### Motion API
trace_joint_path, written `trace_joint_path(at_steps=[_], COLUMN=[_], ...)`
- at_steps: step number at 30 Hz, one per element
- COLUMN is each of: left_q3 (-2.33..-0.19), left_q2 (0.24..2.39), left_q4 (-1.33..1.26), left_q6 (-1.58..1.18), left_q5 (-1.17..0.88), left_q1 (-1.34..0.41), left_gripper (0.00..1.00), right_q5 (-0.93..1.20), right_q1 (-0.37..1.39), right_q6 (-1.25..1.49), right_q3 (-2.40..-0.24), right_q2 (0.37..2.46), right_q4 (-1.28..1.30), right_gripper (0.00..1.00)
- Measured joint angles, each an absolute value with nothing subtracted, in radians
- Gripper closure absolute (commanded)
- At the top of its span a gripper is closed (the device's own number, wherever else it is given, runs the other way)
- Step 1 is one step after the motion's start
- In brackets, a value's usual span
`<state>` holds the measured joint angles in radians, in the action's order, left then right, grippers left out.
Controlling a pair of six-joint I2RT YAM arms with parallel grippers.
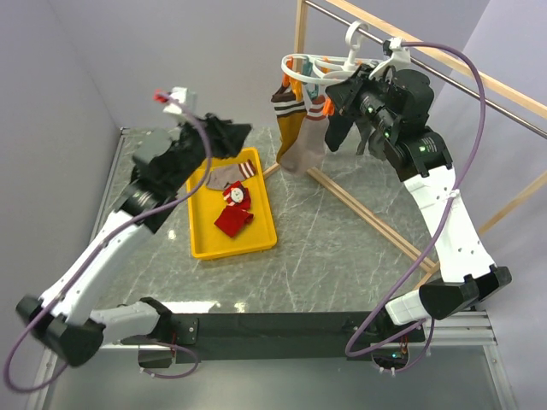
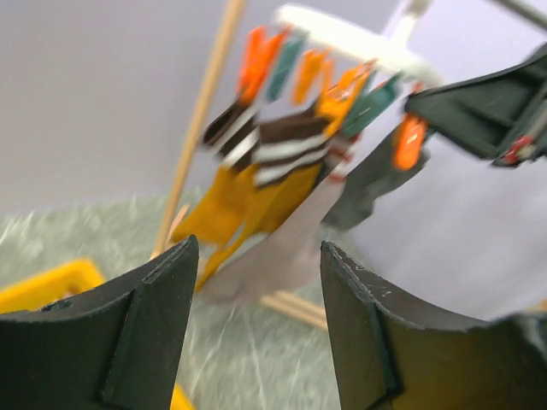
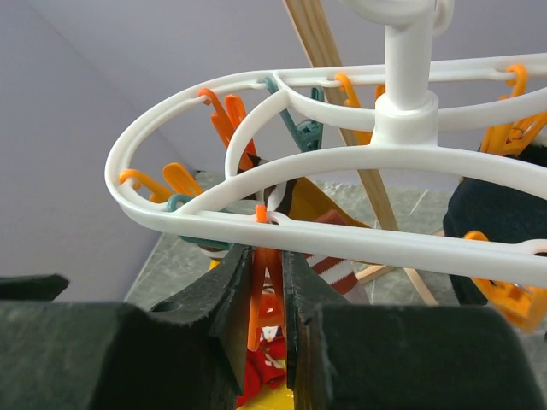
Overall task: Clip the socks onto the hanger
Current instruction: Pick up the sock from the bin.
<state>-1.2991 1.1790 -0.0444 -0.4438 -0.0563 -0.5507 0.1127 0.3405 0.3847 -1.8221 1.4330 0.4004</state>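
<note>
Several socks dangling, white oval hanger, orange clips

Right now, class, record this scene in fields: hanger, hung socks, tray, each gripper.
hanger: white hanger, orange and teal clips
hung socks: mustard sock, grey-beige sock, dark sock
tray: yellow tray holding red sock and striped-cuff sock
left gripper: open, empty
right gripper: shut on orange clip

soft, even light, faint shadows on the tabletop; left wrist view blurs the hanger, others sharp.
</note>
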Motion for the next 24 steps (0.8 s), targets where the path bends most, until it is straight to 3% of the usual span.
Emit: trace_joint_path(at_steps=[7,14,18,24], left_q3=[-1.110,-0.925,-0.945,-1.143], left_q2=[1.060,1.210,1.329,1.588], left_q4=[0.136,0.193,0.155,0.110], left_q6=[-0.548,-0.625,-0.602,-0.487], left_q5=[-0.068,-0.136,-0.135,-0.102], left_q1=[-0.360,-0.203,-0.189,-0.193], left_gripper=[0.36,0.37,0.43,0.46], right_q5=[0.113,0.112,0.112,0.109], right_q1=[0.341,0.341,0.341,0.341], right_q6=[0.364,0.347,0.345,0.342], right_q3=[-1.790,-1.774,-1.774,-1.774], right_q2=[1.433,1.433,1.433,1.433], right_q4=[0.366,0.352,0.352,0.353], right_gripper=[1.00,1.00,1.00,1.00])
